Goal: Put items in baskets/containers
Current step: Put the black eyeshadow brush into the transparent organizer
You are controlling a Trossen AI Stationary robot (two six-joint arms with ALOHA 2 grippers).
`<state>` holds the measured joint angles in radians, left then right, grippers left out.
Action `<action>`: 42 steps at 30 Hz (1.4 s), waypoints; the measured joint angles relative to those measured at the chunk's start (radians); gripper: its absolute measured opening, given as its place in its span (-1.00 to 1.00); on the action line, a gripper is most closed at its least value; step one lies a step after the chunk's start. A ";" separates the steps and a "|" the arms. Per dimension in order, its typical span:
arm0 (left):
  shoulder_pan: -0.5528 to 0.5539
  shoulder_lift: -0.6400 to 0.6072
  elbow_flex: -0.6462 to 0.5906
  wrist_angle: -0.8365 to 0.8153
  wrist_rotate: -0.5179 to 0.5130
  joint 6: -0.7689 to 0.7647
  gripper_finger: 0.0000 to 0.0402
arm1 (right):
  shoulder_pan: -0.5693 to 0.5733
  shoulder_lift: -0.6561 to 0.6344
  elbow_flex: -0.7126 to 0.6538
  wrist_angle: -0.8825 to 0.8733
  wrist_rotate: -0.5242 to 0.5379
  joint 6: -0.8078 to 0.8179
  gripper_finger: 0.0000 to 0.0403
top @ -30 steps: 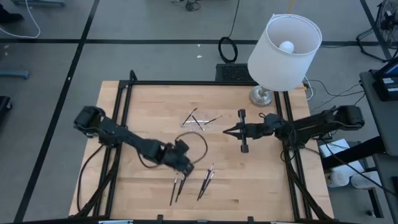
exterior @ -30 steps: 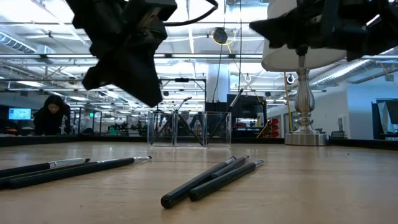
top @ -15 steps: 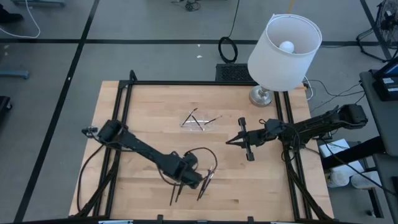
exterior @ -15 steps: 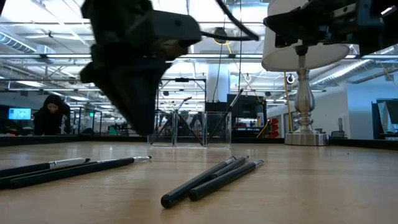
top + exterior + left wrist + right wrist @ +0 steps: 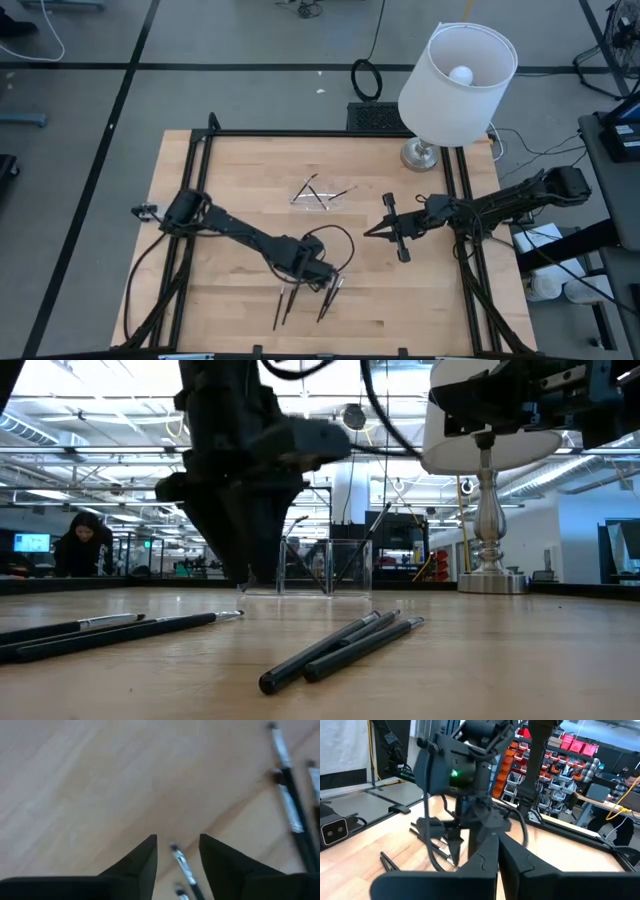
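Note:
Two groups of thin dark brushes with metallic tips lie flat on the wood near the front edge, one group [image 5: 284, 305] to the left and one [image 5: 331, 293] to the right. A clear tray [image 5: 320, 193] farther back holds a few more. My left gripper [image 5: 328, 283] points steeply down over the left group, open; its fingers stand on either side of a brush tip [image 5: 181, 862] without touching it. My right gripper [image 5: 370, 232] hovers level, right of centre, shut with nothing in it [image 5: 497, 855].
A white-shaded lamp [image 5: 455, 85] stands on its metal base [image 5: 420, 155] at the table's far right corner. Black frame rails [image 5: 200, 170] run along the table's left, far and right sides. Bare wood lies between the tray and the brushes.
My left gripper has moved down, tipping from a slant to point steeply down over the left group of brushes. My right gripper has drifted a little toward the near edge. The brushes have not moved.

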<state>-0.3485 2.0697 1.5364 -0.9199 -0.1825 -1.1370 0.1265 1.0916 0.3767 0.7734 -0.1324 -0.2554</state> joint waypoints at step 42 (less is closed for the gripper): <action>0.001 0.058 -0.026 0.052 0.103 -0.032 -0.14 | 0.000 0.000 0.000 0.007 0.001 -0.019 -1.00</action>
<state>-0.3476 2.1273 1.5108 -0.8684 -0.0794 -1.1692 0.1261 1.0916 0.3767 0.7807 -0.1318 -0.2745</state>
